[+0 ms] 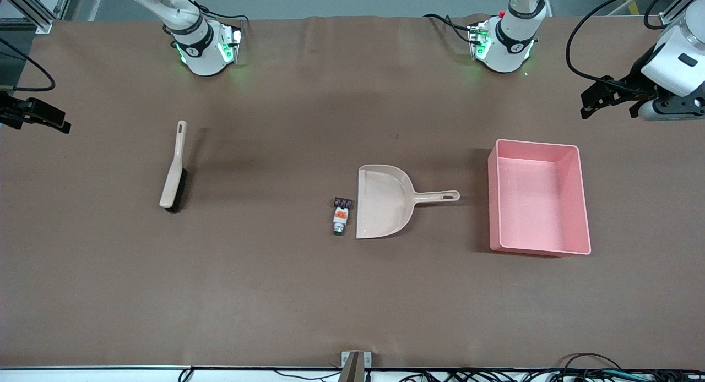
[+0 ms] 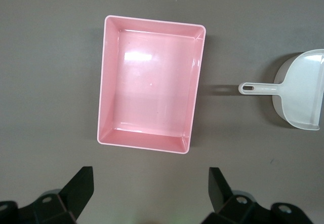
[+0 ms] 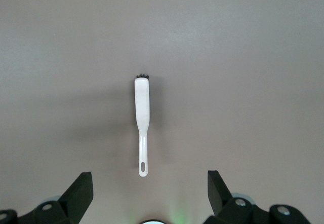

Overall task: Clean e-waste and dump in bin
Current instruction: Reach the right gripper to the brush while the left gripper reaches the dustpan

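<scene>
Nothing's swept yet: your e-waste (image 1: 341, 217) lies beside the dustpan (image 1: 383, 202), bin (image 1: 538, 197) seemingly empty, left claw (image 2: 151, 192) and right claw (image 3: 150, 193) spread, holding nothing.

This is a robotics lab, set up as a test bench. A wide tabletop (image 1: 308, 294) under a plain brown cover carries two white robot arm bases (image 1: 205, 49) (image 1: 504, 46) bolted along its edge farthest from the front camera, each glowing with green status lights. Black cables (image 1: 595, 35) loop off the corner at the left arm's end, and more wiring (image 1: 495, 375) bundles along the edge nearest the camera. Aluminium framing (image 1: 33, 7) stands past the corner at the right arm's end.
</scene>
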Robot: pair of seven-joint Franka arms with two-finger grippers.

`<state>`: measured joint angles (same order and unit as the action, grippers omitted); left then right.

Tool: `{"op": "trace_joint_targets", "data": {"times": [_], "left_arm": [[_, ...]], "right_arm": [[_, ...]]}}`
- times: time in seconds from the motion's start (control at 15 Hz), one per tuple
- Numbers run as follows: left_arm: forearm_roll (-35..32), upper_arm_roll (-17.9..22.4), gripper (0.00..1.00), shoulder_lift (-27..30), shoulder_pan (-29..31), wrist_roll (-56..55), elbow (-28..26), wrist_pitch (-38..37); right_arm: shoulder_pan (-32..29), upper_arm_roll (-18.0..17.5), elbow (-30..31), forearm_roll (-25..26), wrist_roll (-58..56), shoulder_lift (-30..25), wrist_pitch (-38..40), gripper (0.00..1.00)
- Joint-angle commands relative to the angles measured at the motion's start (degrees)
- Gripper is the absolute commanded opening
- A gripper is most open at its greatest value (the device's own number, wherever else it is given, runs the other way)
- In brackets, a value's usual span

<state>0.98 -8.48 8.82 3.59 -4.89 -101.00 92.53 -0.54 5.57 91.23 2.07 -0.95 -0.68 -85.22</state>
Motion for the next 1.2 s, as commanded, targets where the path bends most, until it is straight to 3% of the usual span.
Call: {"op": "trace_joint_targets", "data": {"times": [0.0, 0.33, 0.6, 0.87, 1.13], "left_arm": [[-0.6, 0.4, 1.0, 0.9, -0.2, -0.2, -0.6, 0.6], [-1.5, -0.2, 1.0, -4.8, -0.4, 2.2, 4.2, 0.2], [-0.7, -5.1, 1.0, -10.3, -1.9, 6.3, 3.1, 5.0], [-1.1, -10.5, 1.0, -15.1, -2.0, 20.2, -0.8, 13.7], [-1.4, -14.4, 0.99, -19.0, -2.0, 30.7, -6.0, 24.9]], "right_arm": [[-0.3, -0.3, 0.7, -0.5, -0.3, -0.4, 0.0, 1.0], [-0.3, -0.2, 8.5, -0.8, -0.3, -0.5, -2.0, 1.0], [1.3, -0.4, 23.7, -0.7, -0.5, -5.3, -12.0, 1.0], [1.3, -0.4, 46.9, -0.7, -0.4, -11.9, -34.7, 1.0], [1.2, -0.3, 61.4, -0.7, -0.2, -12.9, -51.4, 1.0]]}}
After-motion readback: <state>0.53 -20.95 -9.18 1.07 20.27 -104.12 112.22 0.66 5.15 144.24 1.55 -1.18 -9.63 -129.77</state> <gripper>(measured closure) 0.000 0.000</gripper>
